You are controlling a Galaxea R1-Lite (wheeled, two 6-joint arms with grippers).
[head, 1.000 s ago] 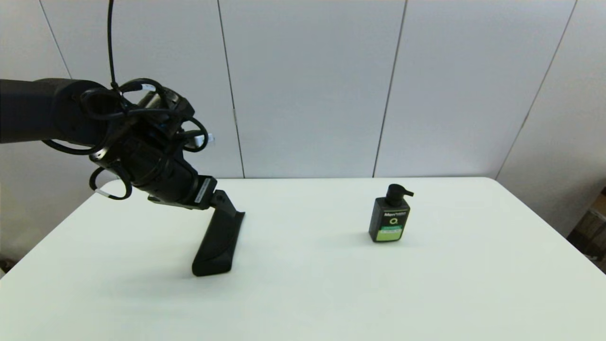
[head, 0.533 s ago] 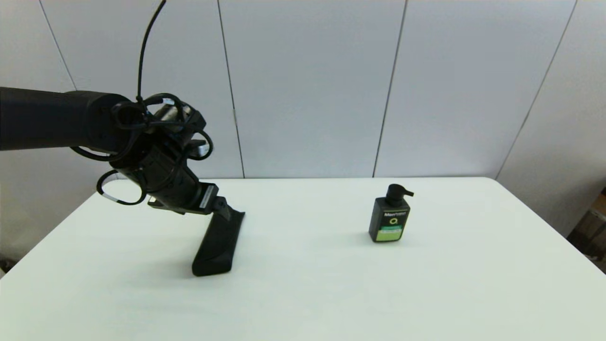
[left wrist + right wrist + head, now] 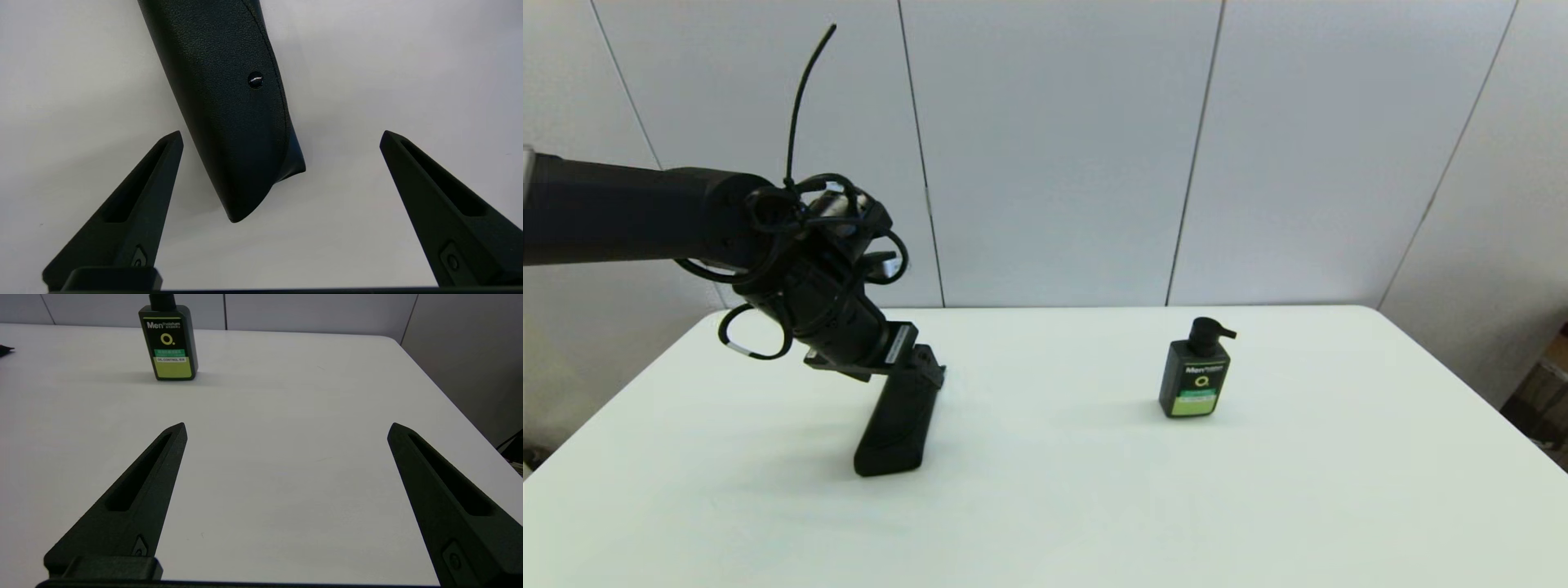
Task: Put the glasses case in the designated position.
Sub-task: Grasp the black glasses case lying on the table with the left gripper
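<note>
My left gripper [image 3: 282,136] has lowered toward the long, slim matte-black textured glasses case [image 3: 898,420], lying left of centre on the white table [image 3: 1054,506]. Fingers spread wide, nothing held; grasp seems next.

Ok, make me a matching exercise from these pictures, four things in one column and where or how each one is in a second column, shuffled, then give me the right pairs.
Things:
1. glasses case
2. pump bottle
3. left gripper
4. right gripper

Places or states:
A. standing upright on the table's right half
B. open above bare table, nothing between its fingers
C. lying flat on the table's left half
D. open at the case's near end, fingers either side, not touching it

Pairs: 1-C, 2-A, 3-D, 4-B
</note>
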